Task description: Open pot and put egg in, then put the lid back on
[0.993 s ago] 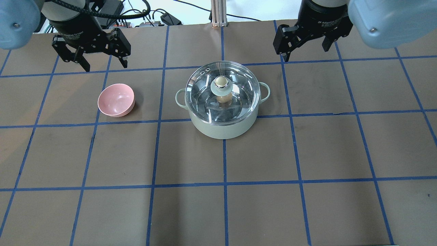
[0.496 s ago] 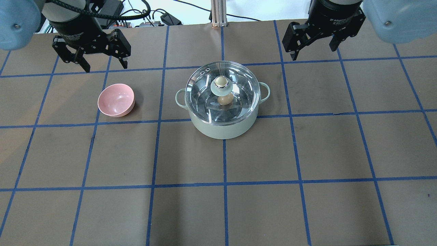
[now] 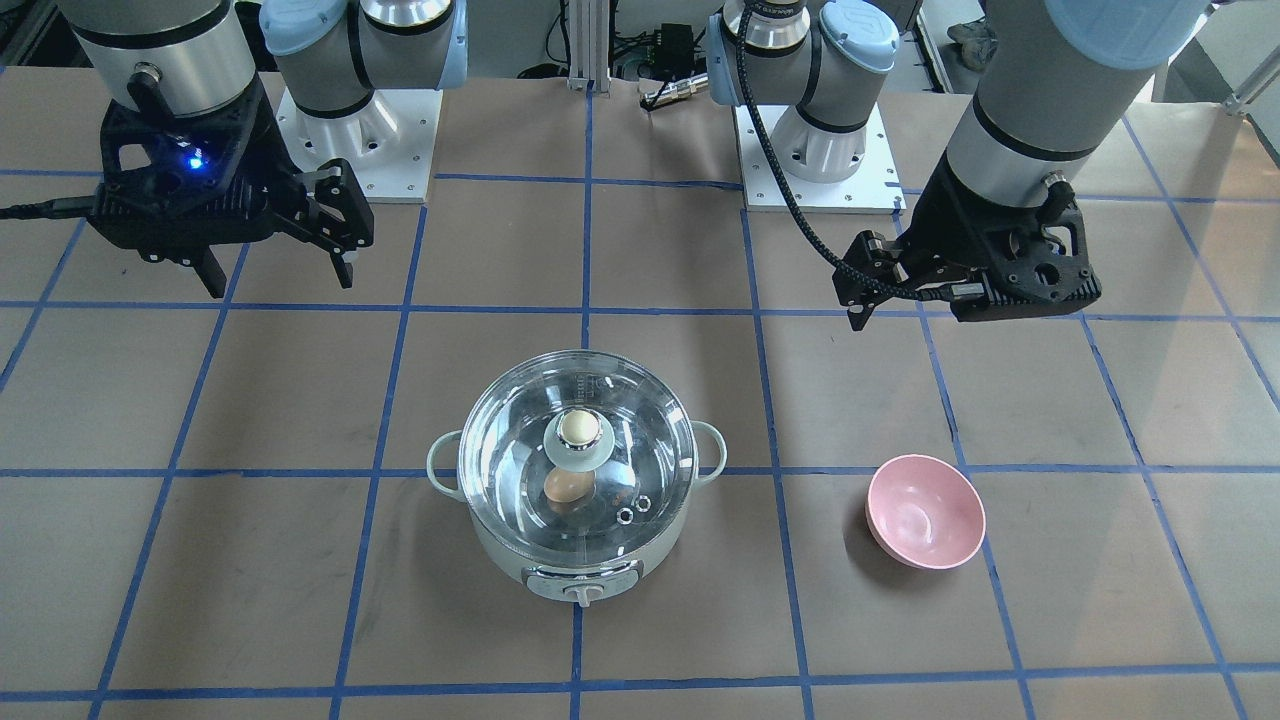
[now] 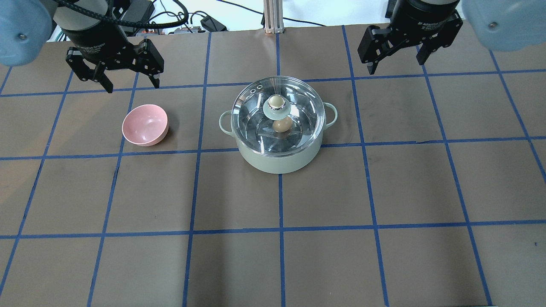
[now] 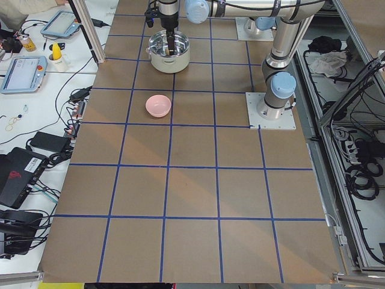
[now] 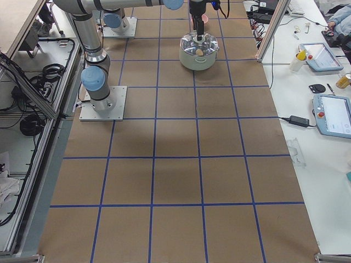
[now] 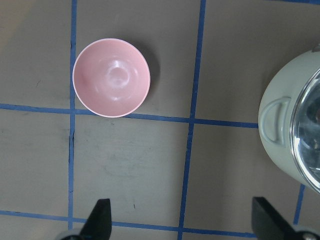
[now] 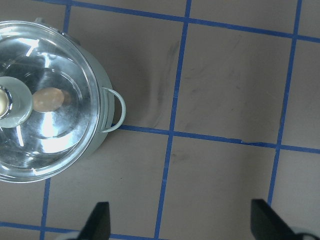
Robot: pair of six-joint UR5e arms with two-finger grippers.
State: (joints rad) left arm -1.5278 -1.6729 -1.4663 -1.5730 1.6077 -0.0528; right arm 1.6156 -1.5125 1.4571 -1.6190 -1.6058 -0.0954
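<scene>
Pot (image 4: 279, 160): lid (image 4: 256, 106) apparently seated on rim, egg (image 4: 282, 125) inside, so task likely complete. Left tool (image 4: 132, 83), right tool (image 4: 397, 64) — wide, empty, clear behind pot; nothing left to hold.

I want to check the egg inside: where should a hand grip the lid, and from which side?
The cream knob at the centre of the lid, from straight above: it stands upright, proud of the flat glass, while the rim sits on the pot, leaving no edge to pinch.
</scene>
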